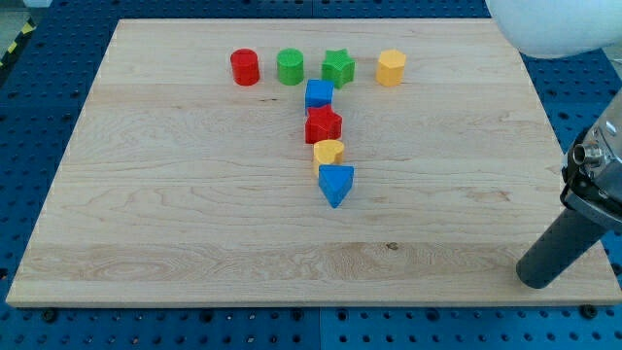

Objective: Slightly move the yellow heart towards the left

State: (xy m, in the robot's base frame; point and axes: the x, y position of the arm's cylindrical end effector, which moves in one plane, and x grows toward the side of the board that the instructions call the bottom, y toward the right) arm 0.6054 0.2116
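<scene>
Wooden table (pixel 194 214) filled frame. No pincer on rig, so none wide or narrow; my tip (pixel 537 280) sat lower right, well apart from blocks. Yellow heart (pixel 329 152) lay centre, touching red star (pixel 324 125) above and blue block (pixel 335 183) below. Risk: leftward push likely dragging those neighbours.

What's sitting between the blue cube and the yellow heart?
In the camera view, only the red star lies between the blue cube above and the yellow heart below, crowded close against both.
</scene>
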